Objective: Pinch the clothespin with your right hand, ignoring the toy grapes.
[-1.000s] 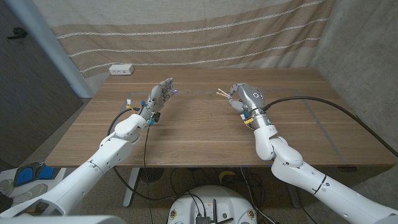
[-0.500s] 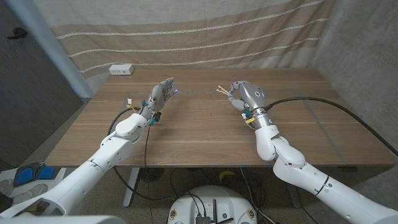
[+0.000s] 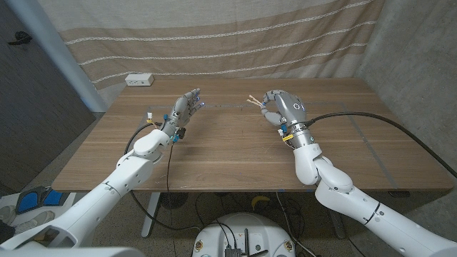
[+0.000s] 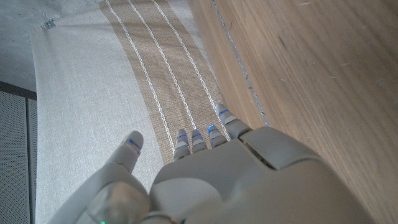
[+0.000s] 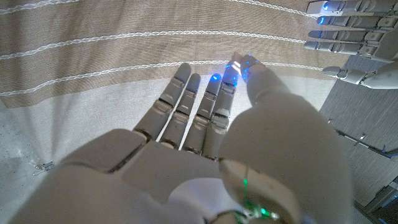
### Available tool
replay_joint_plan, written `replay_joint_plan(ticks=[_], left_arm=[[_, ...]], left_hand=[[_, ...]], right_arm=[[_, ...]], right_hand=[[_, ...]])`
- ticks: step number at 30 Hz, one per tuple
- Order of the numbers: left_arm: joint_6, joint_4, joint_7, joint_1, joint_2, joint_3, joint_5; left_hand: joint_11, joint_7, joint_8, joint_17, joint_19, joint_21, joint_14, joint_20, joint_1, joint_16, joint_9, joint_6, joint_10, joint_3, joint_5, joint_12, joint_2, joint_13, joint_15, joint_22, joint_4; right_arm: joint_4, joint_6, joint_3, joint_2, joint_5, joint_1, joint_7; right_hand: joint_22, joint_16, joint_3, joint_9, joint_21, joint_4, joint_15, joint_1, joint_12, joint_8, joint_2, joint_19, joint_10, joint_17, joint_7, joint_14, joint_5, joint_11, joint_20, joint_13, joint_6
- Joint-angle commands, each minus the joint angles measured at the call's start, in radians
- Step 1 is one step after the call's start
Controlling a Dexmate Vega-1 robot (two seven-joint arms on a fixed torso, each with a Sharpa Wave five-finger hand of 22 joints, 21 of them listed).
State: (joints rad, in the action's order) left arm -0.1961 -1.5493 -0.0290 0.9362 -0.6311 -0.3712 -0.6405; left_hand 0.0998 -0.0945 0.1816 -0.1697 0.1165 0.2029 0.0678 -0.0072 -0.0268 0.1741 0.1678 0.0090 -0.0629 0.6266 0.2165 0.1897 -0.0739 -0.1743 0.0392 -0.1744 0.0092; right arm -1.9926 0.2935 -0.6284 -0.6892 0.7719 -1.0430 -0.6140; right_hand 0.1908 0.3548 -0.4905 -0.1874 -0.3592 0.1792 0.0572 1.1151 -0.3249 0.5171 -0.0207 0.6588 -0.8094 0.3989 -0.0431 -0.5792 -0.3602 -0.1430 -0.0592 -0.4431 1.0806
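The right hand [image 3: 280, 108] has risen slightly — pinching the clothespin [image 3: 253, 99] at its fingertips, off the table [image 3: 228, 153].

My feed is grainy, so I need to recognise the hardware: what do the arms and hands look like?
Both arms are glossy white with rounded segments. The left hand and right hand are pale grey, with small blue lights on the fingers. Black cables trail from each wrist.

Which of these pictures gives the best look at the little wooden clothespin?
The head view: the clothespin sticks out from the right hand, which holds it lifted above the table. In the right wrist view the thumb and fingers of that hand cover it; the left wrist view looks at the curtain and wood instead.
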Motion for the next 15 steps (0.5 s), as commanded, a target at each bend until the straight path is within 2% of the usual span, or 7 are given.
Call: replay_joint_plan(ticks=[1,15], left_arm=[[-0.001,0.017,-0.012,-0.012,0.004,-0.003,0.0],[-0.007,0.037,-0.031,-0.02,0.005,-0.003,-0.007]], left_hand=[[0.004,-0.008,-0.003,-0.003,0.002,-0.006,0.002,0.005,0.007,0.004,0.003,0.0,0.001,0.0,-0.003,0.003,-0.023,-0.003,0.048,-0.003,-0.003],[0.003,-0.009,-0.003,-0.003,0.002,-0.006,0.004,0.006,0.007,0.004,0.003,0.0,0.001,0.0,-0.003,0.003,-0.023,-0.003,0.049,-0.003,-0.004]], right_arm=[[-0.001,-0.027,0.007,0.007,0.013,-0.005,-0.017],[-0.001,-0.015,0.002,0.023,0.031,-0.002,-0.007]], right_hand=[[0.001,-0.005,-0.027,-0.197,-0.011,-0.021,0.163,-0.003,0.002,0.139,0.007,0.0,-0.042,0.001,-0.03,-0.01,-0.011,-0.042,-0.013,-0.005,0.029],[0.001,-0.013,-0.044,-0.211,-0.012,-0.019,0.165,-0.009,0.007,0.149,0.004,-0.002,-0.043,0.001,-0.03,-0.014,-0.023,-0.042,-0.014,-0.012,0.025]])
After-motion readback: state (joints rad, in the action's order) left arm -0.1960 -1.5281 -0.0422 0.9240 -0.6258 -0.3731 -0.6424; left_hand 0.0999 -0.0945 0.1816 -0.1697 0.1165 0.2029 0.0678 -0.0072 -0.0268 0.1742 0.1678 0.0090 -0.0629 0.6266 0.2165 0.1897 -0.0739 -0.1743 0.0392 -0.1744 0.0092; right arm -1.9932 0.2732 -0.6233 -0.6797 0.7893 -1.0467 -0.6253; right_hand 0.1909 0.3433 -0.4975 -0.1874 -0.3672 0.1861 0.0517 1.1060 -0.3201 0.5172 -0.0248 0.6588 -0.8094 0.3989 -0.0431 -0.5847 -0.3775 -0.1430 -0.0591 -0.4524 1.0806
